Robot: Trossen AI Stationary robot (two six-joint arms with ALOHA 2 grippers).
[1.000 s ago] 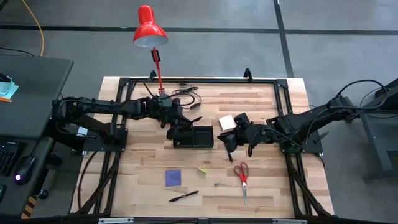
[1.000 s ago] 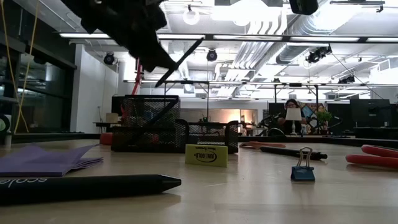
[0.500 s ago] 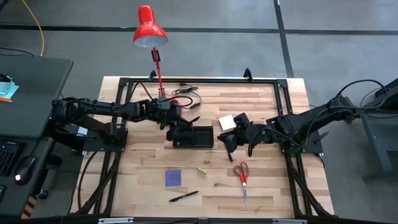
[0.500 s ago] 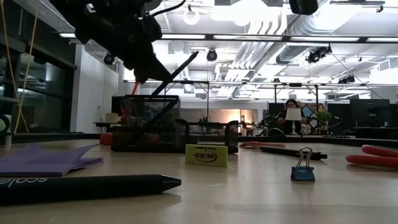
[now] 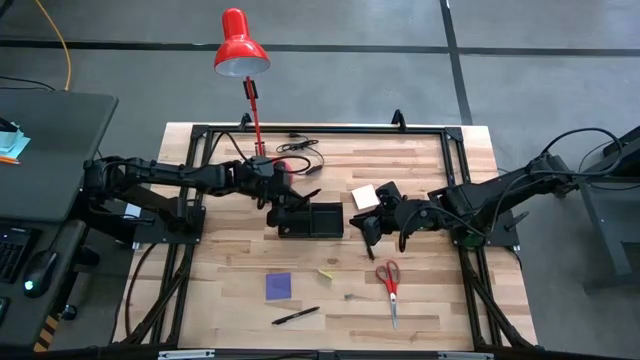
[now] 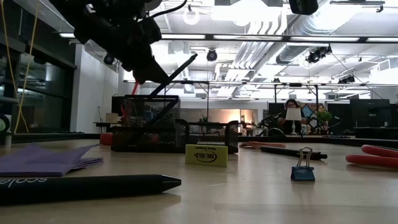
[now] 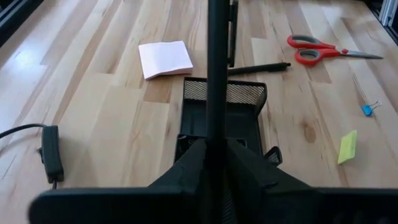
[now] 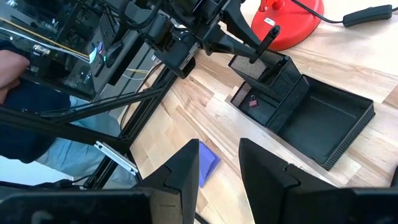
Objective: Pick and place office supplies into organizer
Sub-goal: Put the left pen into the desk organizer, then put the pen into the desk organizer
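The organizer (image 5: pixel 318 220) is a black mesh tray with a taller pen cup (image 6: pixel 146 121) at its left end. My left gripper (image 5: pixel 281 192) hangs over that cup, shut on a dark pen (image 6: pixel 180 67) that slants up above it. My right gripper (image 5: pixel 368 230) waits open at the organizer's right end with nothing between its fingers. A pale note pad (image 5: pixel 364 196) lies by it. Red-handled scissors (image 5: pixel 388 280), a purple pad (image 5: pixel 279 286) and another pen (image 5: pixel 296 316) lie nearer the front edge. My left gripper pinches the pen's shaft (image 7: pixel 217 134) between its two fingers, coming slanting down from the table's left. The pen is tilted: its lower end is above the mesh cup, showing just under the gripper. Its upper end (image 6: pixel 194 56) points up toward the table's right.
The red lamp's base (image 8: pixel 289 18) and a cable (image 5: pixel 300 150) stand just behind the organizer. One more pen lies beyond its far end. A yellow eraser (image 6: pixel 207 155) and a blue binder clip (image 6: pixel 303 169) lie on the wood toward the front.
My left gripper has sunk a little over the cup with the pen. The pen has gone down with it, keeping its tilt, and its upper end now stands lower. The right arm has kept still.
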